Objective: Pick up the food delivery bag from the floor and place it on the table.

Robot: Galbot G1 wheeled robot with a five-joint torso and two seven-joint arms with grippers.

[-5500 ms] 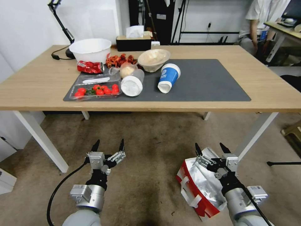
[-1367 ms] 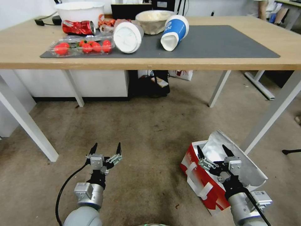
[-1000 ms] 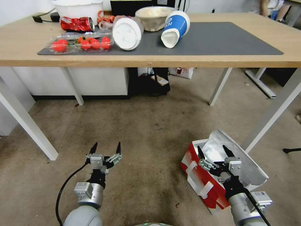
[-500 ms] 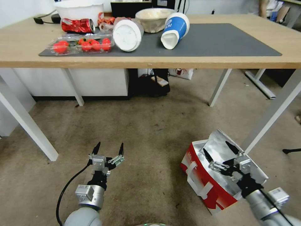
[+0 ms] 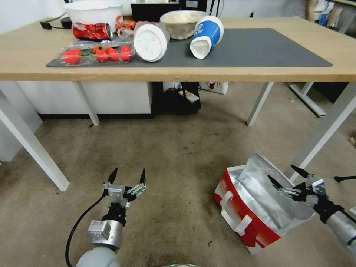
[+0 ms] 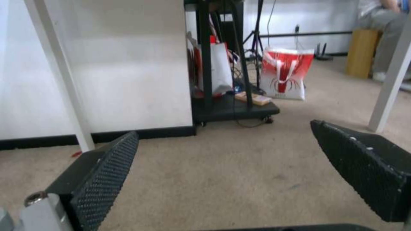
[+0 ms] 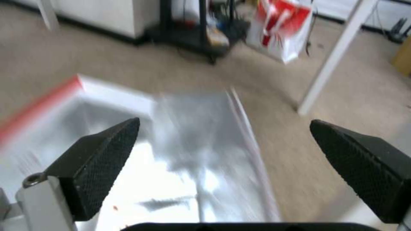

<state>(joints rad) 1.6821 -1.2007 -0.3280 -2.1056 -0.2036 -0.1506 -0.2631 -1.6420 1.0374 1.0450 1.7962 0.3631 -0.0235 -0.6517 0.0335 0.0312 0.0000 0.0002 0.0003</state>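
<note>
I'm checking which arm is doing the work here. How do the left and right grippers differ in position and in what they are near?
The left gripper hangs over bare floor, away from the food delivery bag; the right gripper is at the bag's open silver-lined mouth, one finger in front of the foil flap. The left gripper points straight ahead toward the table; the right gripper angles inward across the bag. Both are open and hold nothing.

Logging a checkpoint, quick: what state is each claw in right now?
Left claw: open, empty, hanging above the floor.
Right claw: open, empty, at the bag's foil flap.
</note>
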